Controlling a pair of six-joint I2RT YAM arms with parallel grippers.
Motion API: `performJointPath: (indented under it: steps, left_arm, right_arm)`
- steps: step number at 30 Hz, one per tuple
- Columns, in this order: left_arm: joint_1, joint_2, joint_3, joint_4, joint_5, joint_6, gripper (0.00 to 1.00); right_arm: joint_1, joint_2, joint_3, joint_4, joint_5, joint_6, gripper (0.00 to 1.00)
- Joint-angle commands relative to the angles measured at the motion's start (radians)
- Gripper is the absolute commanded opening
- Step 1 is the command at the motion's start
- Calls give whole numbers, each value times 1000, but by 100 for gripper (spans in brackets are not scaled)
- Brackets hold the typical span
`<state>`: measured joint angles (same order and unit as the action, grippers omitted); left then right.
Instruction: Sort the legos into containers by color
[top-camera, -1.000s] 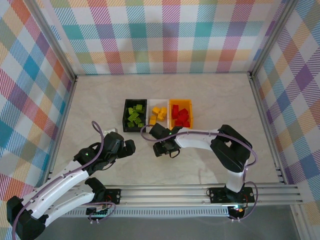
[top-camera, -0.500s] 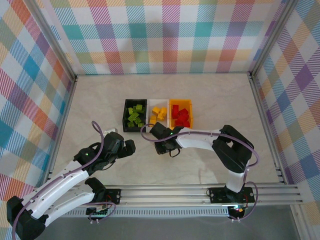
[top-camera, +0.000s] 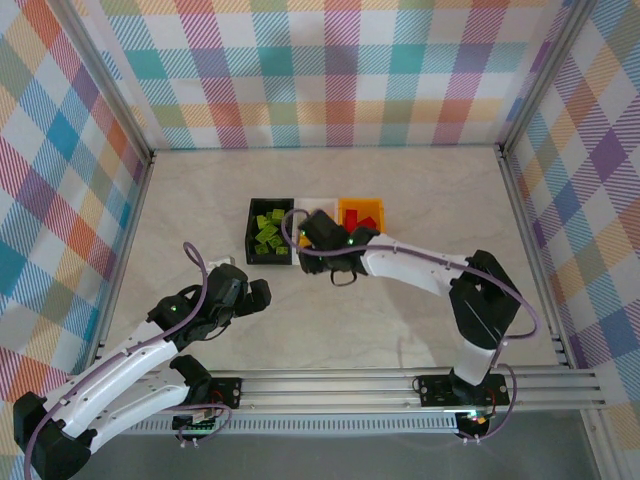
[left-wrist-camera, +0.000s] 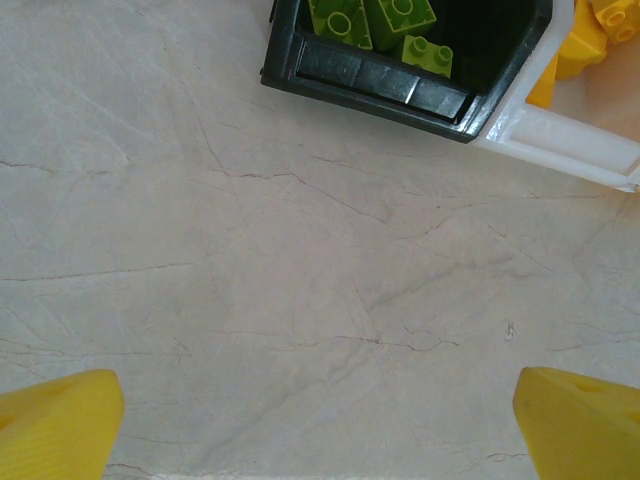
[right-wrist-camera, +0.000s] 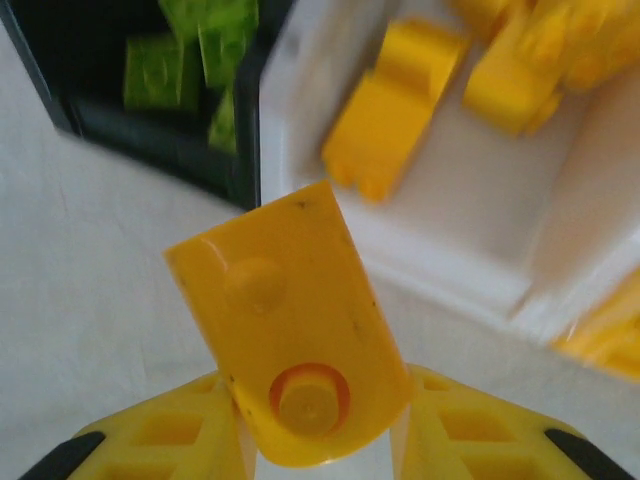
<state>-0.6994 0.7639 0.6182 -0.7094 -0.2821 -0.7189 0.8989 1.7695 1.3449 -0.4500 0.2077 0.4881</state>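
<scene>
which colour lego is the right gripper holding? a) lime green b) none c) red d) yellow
d: in the right wrist view the right gripper is clamped on a yellow lego brick, just short of the white bin.

Lab cell: plaid walls (top-camera: 340, 70), aluminium frame (top-camera: 350, 381)

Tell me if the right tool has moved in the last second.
Yes. The right tool, gripping a yellow brick, moved up the top view and now overlaps the white bin.
</scene>
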Motion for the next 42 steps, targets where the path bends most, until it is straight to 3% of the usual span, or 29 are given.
performJointPath:
  steps: [1, 3, 6, 8, 14, 21, 24, 28, 33, 38, 42]
  left_arm:
    - [1, 3, 30, -35, -14, -11, 100]
    - [1, 6, 45, -38, -19, -7, 100]
    - [0, 6, 69, -46, -42, -6, 100]
    - [0, 5, 87, -46, -62, 2, 100]
    - [0, 16, 151, -8, -171, 42, 100]
    - [7, 71, 134, 250, -359, 69, 100]
    - [69, 156, 149, 360, -440, 146, 100]
    - [224, 304, 197, 487, -446, 214, 100]
    - [403, 504, 182, 722, -411, 397, 100]
    - [527, 648, 109, 833, -319, 566, 100]
    - [553, 659, -38, 1106, -271, 640, 100]
  right_arm:
    - [-62, 96, 114, -27, -1, -11, 36]
    - [-89, 143, 180, -27, -13, -16, 46]
    - [-112, 165, 243, -33, -18, -26, 74]
    - [-112, 128, 239, -16, -15, -38, 81]
    - [-112, -113, 56, 58, 35, -47, 86]
    - [-114, -424, -237, 122, 143, -45, 99]
    - [-116, -522, -339, 139, 203, -29, 100]
    - [-126, -618, -441, 152, 290, 22, 100]
    - [-196, -679, -498, 107, 273, 59, 100]
    - [-247, -734, -535, 62, 302, 107, 100]
    - [-260, -782, -568, 76, 333, 64, 100]
